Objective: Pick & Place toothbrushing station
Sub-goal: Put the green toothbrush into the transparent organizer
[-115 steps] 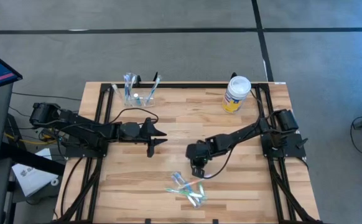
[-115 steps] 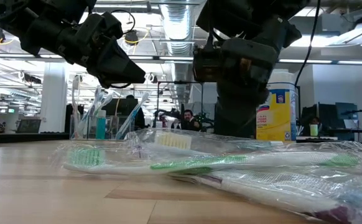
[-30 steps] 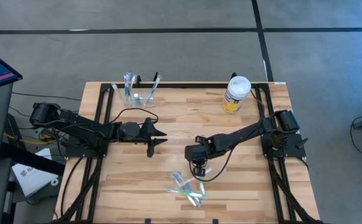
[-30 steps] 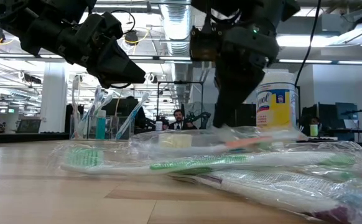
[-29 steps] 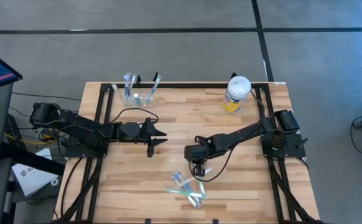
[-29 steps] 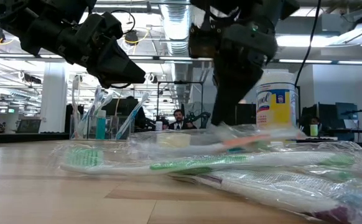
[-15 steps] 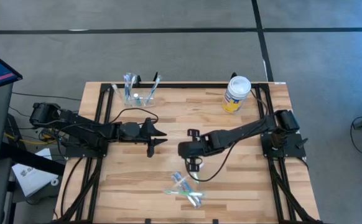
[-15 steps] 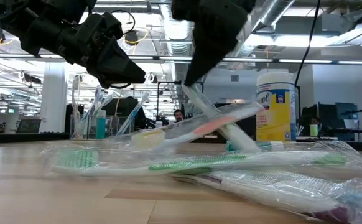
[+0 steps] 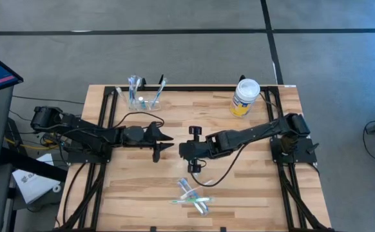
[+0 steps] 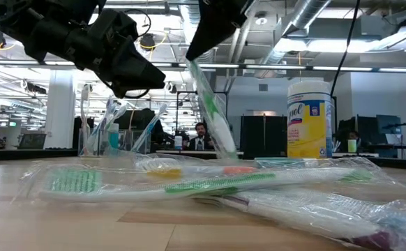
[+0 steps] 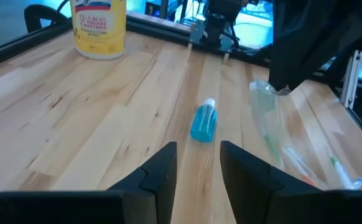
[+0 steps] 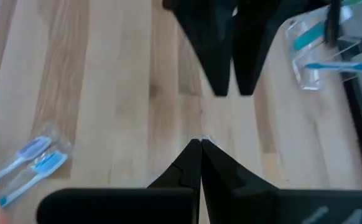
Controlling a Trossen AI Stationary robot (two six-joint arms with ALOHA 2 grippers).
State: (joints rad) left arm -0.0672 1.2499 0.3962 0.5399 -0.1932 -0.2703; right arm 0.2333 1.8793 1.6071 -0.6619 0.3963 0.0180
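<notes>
Already the small clear plastic cup (image 9: 144, 102) near the table's (image 9: 265, 193) far-left corner held several slim toothbrushes. Mid-table, the right gripper (image 9: 194, 165) was clamped on a plastic-wrapped green toothbrush (image 10: 213, 118); more wrapped ones (image 9: 192, 195) remained near the front edge. The left gripper (image 9: 157, 145) waited half open.

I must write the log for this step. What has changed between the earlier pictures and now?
The right gripper closed on a wrapped toothbrush from the pile, lifted it and carried it toward the table's middle. The left gripper, the cup and the jar stayed as they were.
</notes>
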